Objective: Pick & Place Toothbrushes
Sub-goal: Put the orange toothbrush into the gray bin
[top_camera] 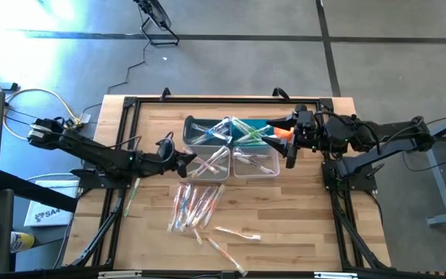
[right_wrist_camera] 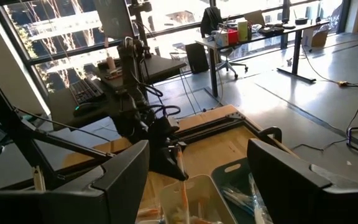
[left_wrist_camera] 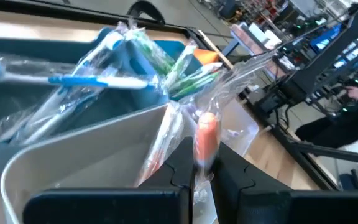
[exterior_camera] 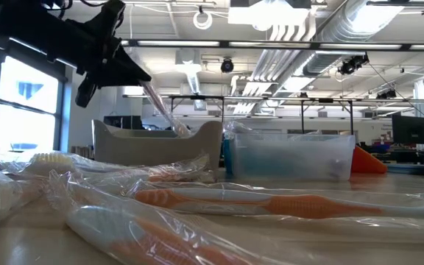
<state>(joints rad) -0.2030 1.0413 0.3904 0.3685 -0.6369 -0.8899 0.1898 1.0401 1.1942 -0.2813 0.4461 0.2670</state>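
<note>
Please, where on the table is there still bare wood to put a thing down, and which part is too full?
Bare wood shows on the table between the loose toothbrushes and its right edge, and along the far edge behind the bins. It is crowded in the middle: the bins hold toothbrushes, the left pincer holds one over the grey bin, and the right pincer hovers there open.

Wooden table point(top_camera: 300, 209) is carrying four small bins point(top_camera: 207, 159) and loose wrapped toothbrushes point(top_camera: 194, 205) lying in front.
</note>
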